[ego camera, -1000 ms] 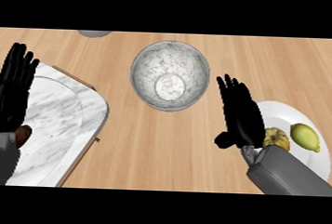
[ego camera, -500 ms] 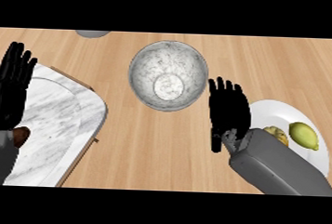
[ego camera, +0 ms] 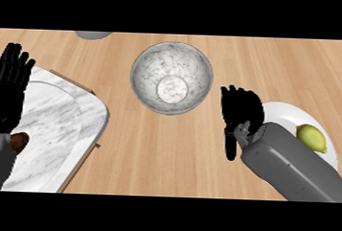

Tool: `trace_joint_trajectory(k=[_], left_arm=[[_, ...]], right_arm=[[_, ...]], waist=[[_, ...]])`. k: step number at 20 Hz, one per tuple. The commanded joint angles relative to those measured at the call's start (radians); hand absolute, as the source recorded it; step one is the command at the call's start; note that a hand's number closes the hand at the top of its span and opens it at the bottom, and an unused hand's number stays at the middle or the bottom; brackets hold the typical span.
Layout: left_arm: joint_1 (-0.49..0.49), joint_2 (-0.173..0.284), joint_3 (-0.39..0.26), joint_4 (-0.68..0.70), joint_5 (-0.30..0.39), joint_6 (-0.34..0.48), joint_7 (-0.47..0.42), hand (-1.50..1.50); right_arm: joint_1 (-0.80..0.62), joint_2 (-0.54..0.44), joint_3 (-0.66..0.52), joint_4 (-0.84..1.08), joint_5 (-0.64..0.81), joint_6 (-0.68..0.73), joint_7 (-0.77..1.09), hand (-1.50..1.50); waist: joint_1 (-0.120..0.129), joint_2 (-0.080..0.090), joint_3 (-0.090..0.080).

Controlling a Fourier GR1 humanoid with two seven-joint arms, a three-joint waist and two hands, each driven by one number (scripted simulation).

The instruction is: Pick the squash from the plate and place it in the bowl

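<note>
Squash [ego camera: 312, 137], small, yellow-green, prob. light, stiff & bumpy-skinned, sits on plate [ego camera: 287, 113] right of bowl [ego camera: 171, 78]; right hand [ego camera: 242, 116], fingers straight & holding nothing, should grasp across its middle; left hand [ego camera: 8, 88] rests open.

Pale wood-grain counter [ego camera: 274, 68], grey marbled stone-look bowl [ego camera: 150, 83], smooth white plate [ego camera: 283, 116], white marble-veined tray [ego camera: 68, 118]
</note>
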Motion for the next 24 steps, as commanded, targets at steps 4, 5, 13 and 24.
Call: trace_joint_trajectory(k=[4,5,13,24], left_arm=[[0.013,-0.009,0.01,0.007,0.002,-0.013,-0.018,0.0],[0.011,-0.012,0.005,-0.002,-0.009,-0.004,-0.019,0.0],[0.036,0.009,0.042,-0.02,0.012,-0.038,-0.016,0.0],[-0.041,-0.034,0.024,0.015,-0.042,-0.015,0.005,0.0]], right_arm=[[0.007,0.002,-0.009,-0.035,-0.063,0.178,0.286,-1.5],[0.018,0.006,-0.001,-0.032,-0.053,0.167,0.289,-1.5],[0.121,-0.056,-0.029,-0.04,-0.013,0.126,0.248,-1.5],[0.233,-0.147,-0.14,-0.08,0.056,0.156,0.078,-1.5]], waist=[[-0.003,-0.001,0.001],[-0.001,0.0,0.002],[0.004,0.002,0.003],[0.007,0.008,0.004]])
